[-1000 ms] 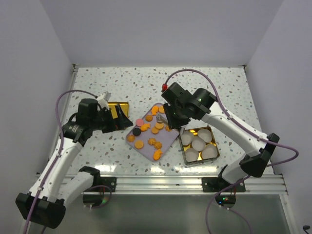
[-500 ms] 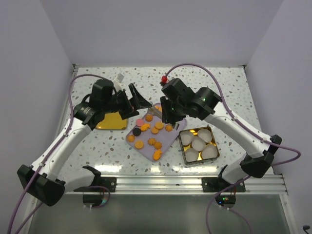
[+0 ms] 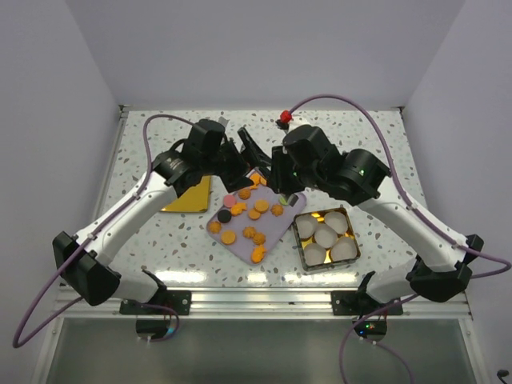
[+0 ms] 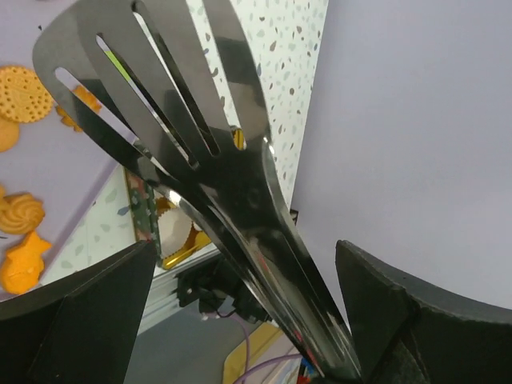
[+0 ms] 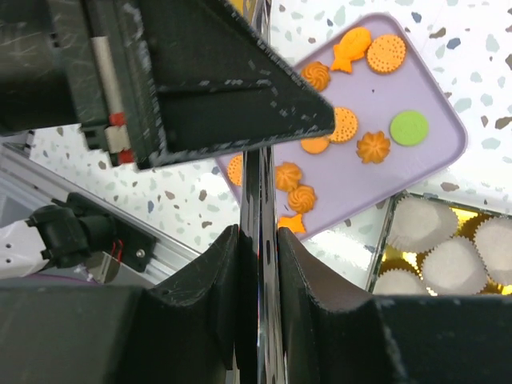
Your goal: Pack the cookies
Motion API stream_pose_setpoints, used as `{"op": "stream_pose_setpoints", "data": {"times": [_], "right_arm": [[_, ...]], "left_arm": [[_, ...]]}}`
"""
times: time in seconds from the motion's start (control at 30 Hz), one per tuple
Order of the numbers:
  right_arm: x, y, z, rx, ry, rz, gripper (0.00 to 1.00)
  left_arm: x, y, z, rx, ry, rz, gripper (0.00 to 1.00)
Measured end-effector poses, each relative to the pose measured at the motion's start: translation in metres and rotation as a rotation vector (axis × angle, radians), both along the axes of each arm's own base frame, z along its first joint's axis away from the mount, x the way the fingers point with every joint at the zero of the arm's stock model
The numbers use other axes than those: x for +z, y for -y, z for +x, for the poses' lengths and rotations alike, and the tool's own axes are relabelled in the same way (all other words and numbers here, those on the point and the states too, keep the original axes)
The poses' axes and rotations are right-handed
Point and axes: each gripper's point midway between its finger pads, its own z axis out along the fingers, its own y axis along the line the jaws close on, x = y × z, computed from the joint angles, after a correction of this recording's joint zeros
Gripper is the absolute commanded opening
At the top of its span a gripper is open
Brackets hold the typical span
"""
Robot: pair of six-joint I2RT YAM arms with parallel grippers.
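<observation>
Right end effector clamped on spatula (slotted, steel), left end effector spread wide — straddling it, cookies beneath.

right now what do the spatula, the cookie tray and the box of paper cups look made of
The spatula: polished metal, likely steel; mirror-like reflections. The tray: matte lilac, probably plastic; no glare. The box: thin metal tin, it seems; shiny gold inside, silvery rim.
</observation>
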Motion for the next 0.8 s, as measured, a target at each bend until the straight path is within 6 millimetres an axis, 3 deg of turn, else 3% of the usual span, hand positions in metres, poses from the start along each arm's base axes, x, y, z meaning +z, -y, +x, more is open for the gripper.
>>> {"op": "stream_pose_setpoints", "data": {"times": [0.1,0.17,0.27,0.3,0.4,0.6,0.73,0.8], "right_arm": [[0.01,0.0,0.001,-0.003,0.029,0.034,0.23],[0.015,0.0,0.0,-0.002,0.042,0.052,0.23],[0.017,0.0,-0.002,0.005,0.049,0.068,0.23],[0.017,0.0,-0.002,0.006,0.05,0.071,0.23],[0.015,-0.001,-0.002,0.007,0.048,0.066,0.23],[0.006,-0.004,-0.003,0.016,0.032,0.051,0.24],[0.007,-0.005,-0.003,0.016,0.033,0.054,0.36],[0.008,-0.006,-0.003,0.017,0.034,0.063,0.65]], "left_arm": [[0.004,0.003,0.009,0.037,-0.005,-0.004,1.0],[0.004,0.004,0.014,0.058,-0.011,-0.008,0.93],[0.005,0.008,0.02,0.076,-0.018,-0.013,0.71],[0.005,0.009,0.023,0.081,-0.021,-0.018,0.59],[0.009,0.014,0.028,0.098,-0.024,-0.041,0.4],[0.027,0.022,0.033,0.124,-0.011,-0.115,0.19],[0.027,0.021,0.034,0.129,-0.007,-0.112,0.13],[0.027,0.02,0.034,0.127,0.003,-0.105,0.09]]}}
